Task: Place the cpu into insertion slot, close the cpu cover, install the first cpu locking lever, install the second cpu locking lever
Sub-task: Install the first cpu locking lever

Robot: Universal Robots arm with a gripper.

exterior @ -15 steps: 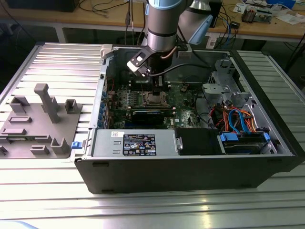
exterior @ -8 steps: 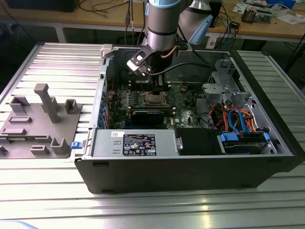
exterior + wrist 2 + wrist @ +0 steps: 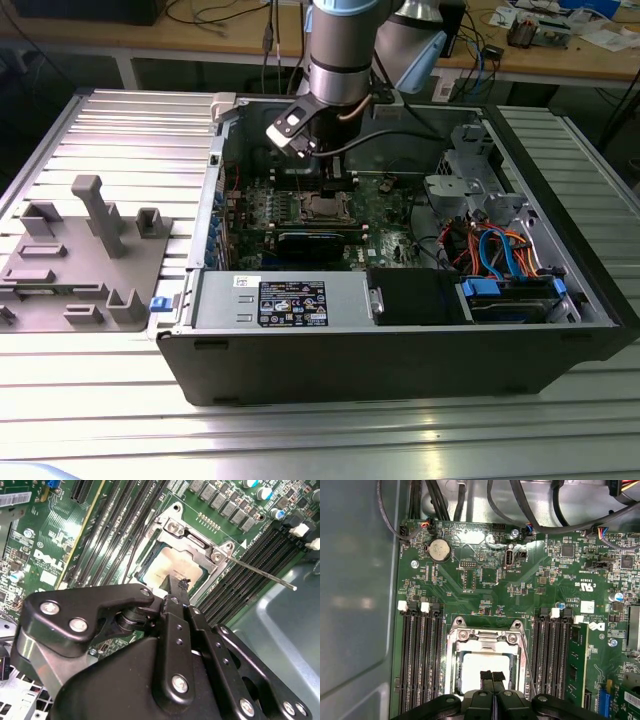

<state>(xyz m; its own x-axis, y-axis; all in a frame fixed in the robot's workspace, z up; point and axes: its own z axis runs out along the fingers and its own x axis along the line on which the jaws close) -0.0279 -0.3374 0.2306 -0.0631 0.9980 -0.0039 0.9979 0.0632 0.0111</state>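
In the exterior view, the black end effector (image 3: 328,188) hangs inside the open grey-and-black computer case (image 3: 400,350) on the ribbed metal worktop (image 3: 120,400). In the second wrist view its fingers are pressed together on nothing. Their tips are directly over the silvery square cpu (image 3: 170,566), framed by the thin windowed metal cpu cover (image 3: 195,542). A thin steel locking lever (image 3: 260,572) juts sideways from the socket corner. In the first wrist view the cover appears flat on the green circuit board (image 3: 485,580).
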